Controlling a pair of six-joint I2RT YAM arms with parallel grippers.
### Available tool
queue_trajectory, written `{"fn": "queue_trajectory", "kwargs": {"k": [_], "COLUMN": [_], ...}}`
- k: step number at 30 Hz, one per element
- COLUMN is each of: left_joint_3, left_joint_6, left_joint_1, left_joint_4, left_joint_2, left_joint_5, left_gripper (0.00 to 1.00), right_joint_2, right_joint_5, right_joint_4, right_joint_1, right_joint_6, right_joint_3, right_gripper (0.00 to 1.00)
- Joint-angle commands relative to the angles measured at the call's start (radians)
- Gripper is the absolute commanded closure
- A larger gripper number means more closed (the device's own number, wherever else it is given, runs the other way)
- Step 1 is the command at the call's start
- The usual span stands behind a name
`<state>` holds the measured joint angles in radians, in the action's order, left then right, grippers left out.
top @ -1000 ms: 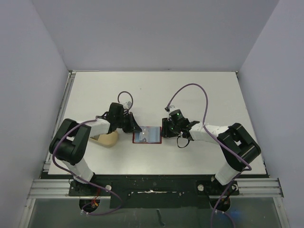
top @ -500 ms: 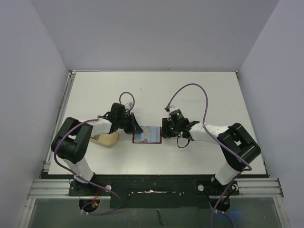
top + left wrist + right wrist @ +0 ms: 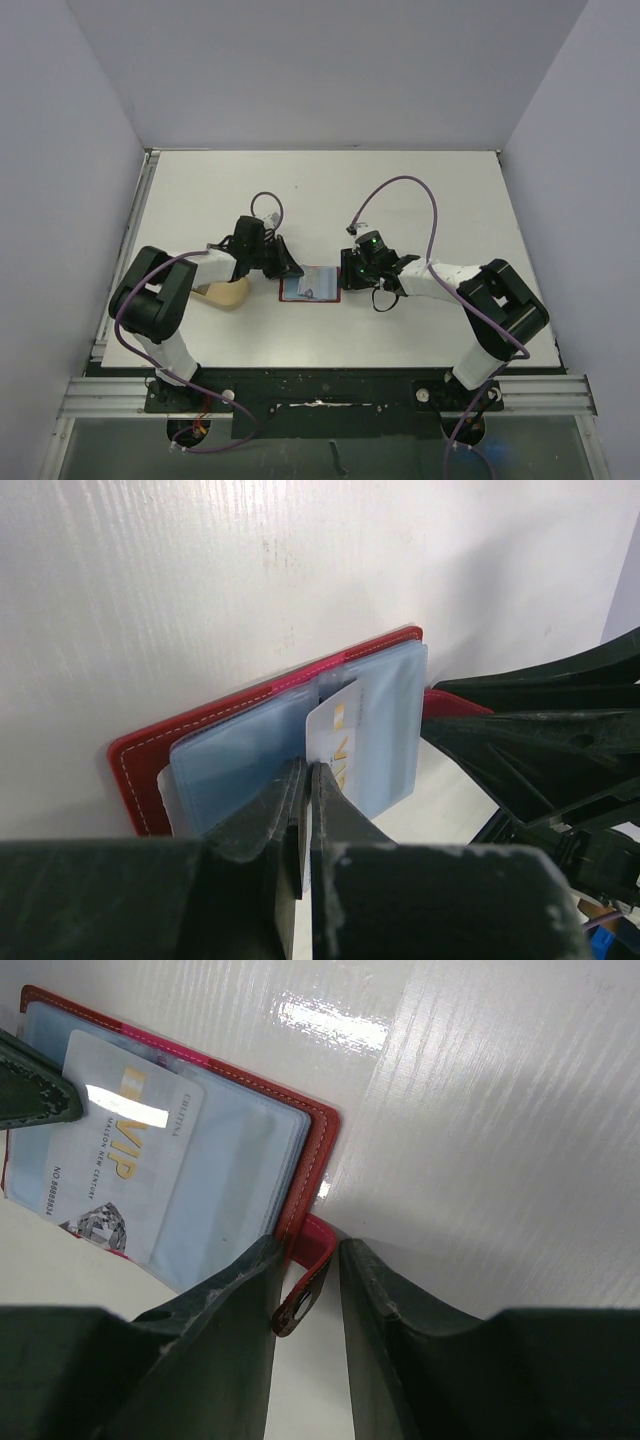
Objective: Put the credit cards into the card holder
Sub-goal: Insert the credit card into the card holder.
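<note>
Table (image 3: 420, 190): white, rectangular, matte top with a faint ribbed grain, bordered by pale walls on three sides.
Items lying directly on it:
- Card holder (image 3: 310, 285): red, opened flat near the table's middle, clear plastic sleeves facing up, snap tab at its right edge.
- Dish (image 3: 224, 293): tan, oval, left of the card holder, apart from it, partly hidden under an arm.

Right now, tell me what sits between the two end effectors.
The open red card holder lies between the left end effector and the right end effector in the top view, with a pale credit card on its sleeves.
</note>
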<state>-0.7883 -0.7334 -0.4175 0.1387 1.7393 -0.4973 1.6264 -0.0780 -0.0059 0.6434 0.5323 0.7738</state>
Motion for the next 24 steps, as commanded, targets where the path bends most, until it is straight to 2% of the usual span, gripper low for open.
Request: {"fn": "queue_trajectory", "kwargs": {"k": [1, 14, 21, 24], "left_joint_3": [0.003, 0.058, 0.053, 0.063], "left_joint_6": [-0.017, -0.094, -0.070, -0.068], "left_joint_1": [-0.009, -0.037, -0.037, -0.038], "left_joint_4": [0.074, 0.169, 0.116, 0.111], "left_joint_2": [0.008, -0.004, -0.057, -0.076], "left_joint_5": [0.025, 0.074, 0.110, 0.113], "left_gripper": [1.00, 1.00, 0.75, 0.70], "right_joint_2": [-0.022, -0.026, -0.035, -0.035], "right_joint_5": [0.018, 0.015, 0.021, 0.021], "right_joint_4": [0.016, 0.024, 0.024, 0.024], "right_joint_1": [0.011, 0.015, 0.015, 0.014], "right_joint_6": [0.006, 0.033, 0.037, 0.036], "right_joint_3": [0.007, 0.000, -0.005, -0.005], "right_gripper": [0.69, 0.69, 0.69, 0.69]}}
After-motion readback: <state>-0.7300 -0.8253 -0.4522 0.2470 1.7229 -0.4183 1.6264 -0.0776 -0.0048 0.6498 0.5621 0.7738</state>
